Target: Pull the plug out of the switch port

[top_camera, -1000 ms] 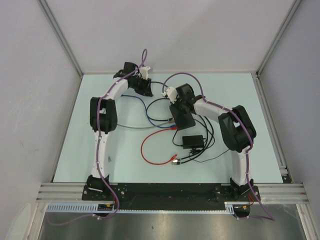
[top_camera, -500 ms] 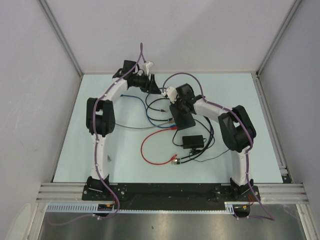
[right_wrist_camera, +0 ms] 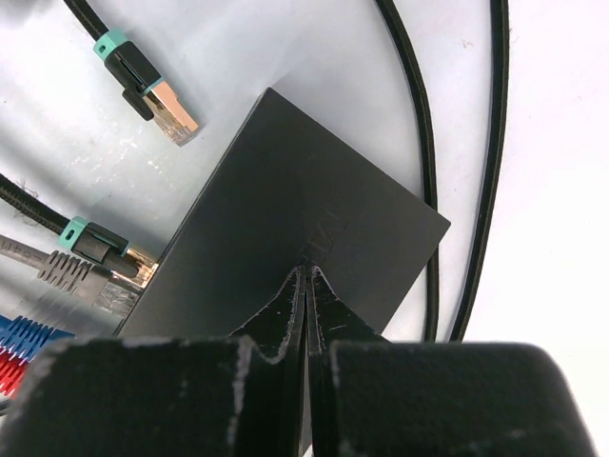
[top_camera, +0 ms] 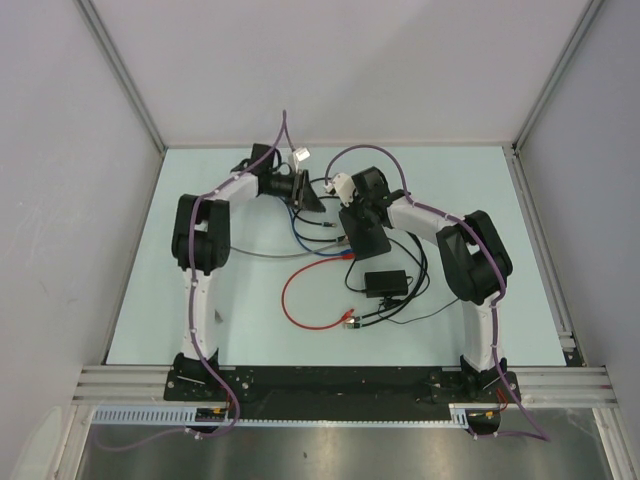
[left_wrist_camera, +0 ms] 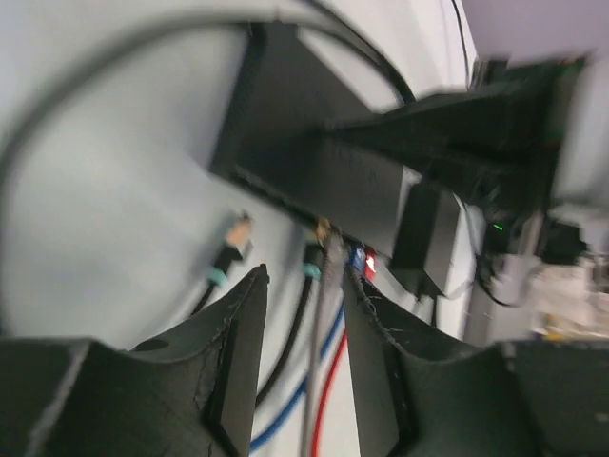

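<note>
No legible text, brand or number is shown in any view; only a faint embossed mark is seen on the switch [right_wrist_camera: 285,190], too faint to be read.

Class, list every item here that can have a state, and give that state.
left gripper: open, around nothing
right gripper: shut, tips on the switch
grey plug: seated in switch port
teal-booted black plug beside it: seated
other teal-booted black plug: unplugged, lying loose
</note>
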Robot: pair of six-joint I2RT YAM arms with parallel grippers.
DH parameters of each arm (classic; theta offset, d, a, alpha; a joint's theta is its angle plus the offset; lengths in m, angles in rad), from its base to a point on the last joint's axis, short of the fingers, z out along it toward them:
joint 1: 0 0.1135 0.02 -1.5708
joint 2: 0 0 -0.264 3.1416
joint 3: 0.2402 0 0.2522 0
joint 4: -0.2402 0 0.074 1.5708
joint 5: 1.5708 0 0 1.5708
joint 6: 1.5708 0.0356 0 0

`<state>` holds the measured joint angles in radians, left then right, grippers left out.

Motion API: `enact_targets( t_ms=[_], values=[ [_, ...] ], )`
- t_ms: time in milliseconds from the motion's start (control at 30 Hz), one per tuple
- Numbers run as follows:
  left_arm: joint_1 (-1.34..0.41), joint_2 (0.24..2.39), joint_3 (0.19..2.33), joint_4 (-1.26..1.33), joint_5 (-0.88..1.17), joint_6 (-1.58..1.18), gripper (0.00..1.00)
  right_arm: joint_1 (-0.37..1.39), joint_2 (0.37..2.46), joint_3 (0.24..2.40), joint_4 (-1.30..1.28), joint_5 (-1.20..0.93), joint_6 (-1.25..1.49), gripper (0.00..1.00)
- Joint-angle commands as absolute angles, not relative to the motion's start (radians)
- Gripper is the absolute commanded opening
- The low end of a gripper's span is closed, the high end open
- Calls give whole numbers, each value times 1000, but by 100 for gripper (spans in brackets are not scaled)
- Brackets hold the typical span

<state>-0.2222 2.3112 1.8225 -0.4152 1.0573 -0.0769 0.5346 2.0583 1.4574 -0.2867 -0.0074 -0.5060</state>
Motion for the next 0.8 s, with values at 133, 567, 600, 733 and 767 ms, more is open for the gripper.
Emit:
enact_targets(
  t_ms=[133,567,600,733,767],
  values=[
    [-271,2318,1671,-322,1209,-176,47,485,2198,1378,-466,-30,-499,0],
    [-339,2424,1753,-311,1198,-212,44,433,2232,1457,-561,-149,-500,0],
    [-341,2430,1767,-316,1195,-215,44,433,2232,1456,-561,-150,-500,0],
    [-341,2450,1778,-324,1198,-213,43,434,2237,1457,-561,-147,-500,0],
    [-341,2451,1779,-324,1198,-215,43,434,2237,1459,-561,-146,-500,0]
  ],
)
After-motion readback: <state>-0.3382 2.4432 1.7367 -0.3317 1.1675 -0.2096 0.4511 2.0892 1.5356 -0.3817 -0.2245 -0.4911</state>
